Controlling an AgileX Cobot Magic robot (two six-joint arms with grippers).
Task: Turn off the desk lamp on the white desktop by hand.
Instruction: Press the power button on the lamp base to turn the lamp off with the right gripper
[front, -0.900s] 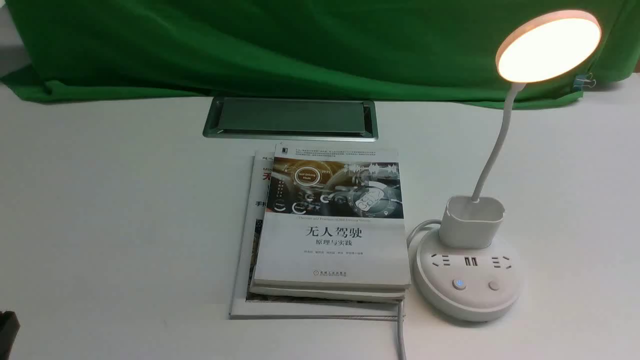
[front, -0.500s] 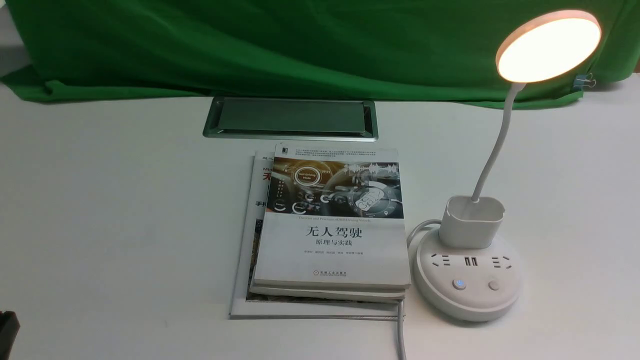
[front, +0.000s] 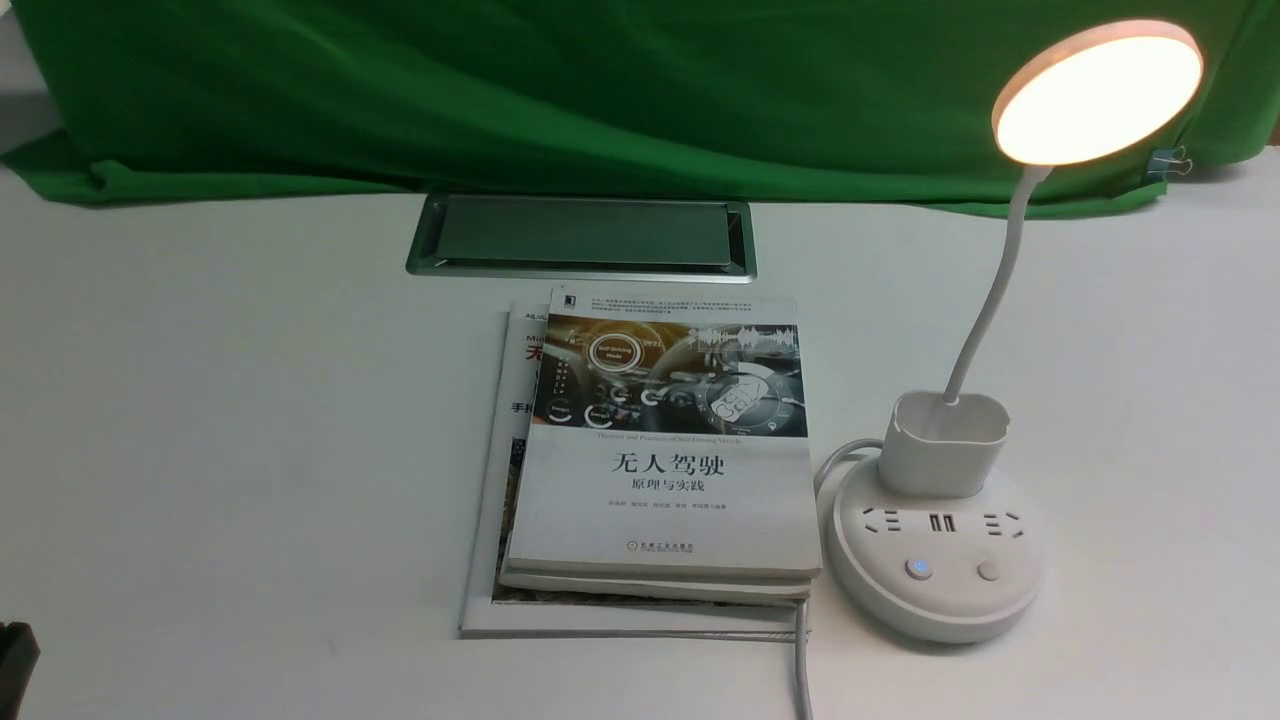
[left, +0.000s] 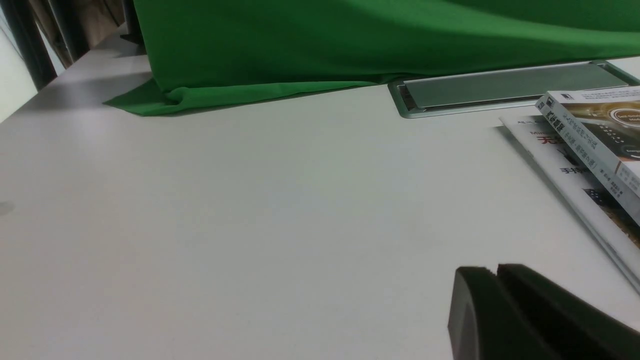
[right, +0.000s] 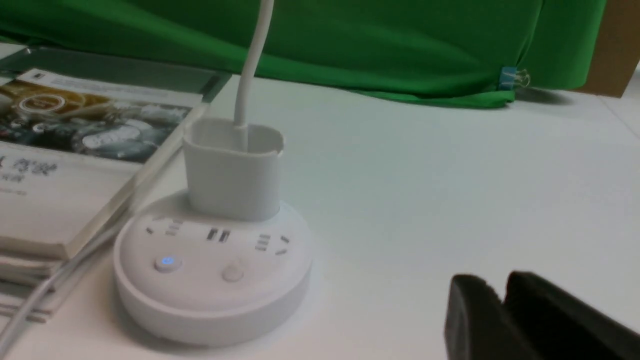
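Item 1: the desk lamp, smooth white plastic, which I find on the right side of the white desktop.
- Flat round disc head, glowing warm yellow and tilted toward me.
- Thin curved neck rising from a rounded, open-topped cup holder.
- Low round base with socket slots on its top face. It has two small round buttons: the robot's-left one shows a blue light, the other is plain.
- White cord running from the base toward the near edge.

Item 2: a stack of books with glossy printed covers, just left of the base. A thin magazine lies flat beneath it.

Item 3: a rectangular cable hatch, grey panel in a brushed silver frame, set in the matte desktop beyond the books.

Item 4: a green cloth, soft and creased, along the far edge. A small blue binder clip sits at its right end.

Item 5: the left gripper, matte black and blocky. I read its fingers as pressed together on nothing, low over bare desktop and well apart from the lamp.

Item 6: the right gripper, the same black blocks. Its jaws are partly open and empty, and it sits near the base on the side away from the books, not touching it.
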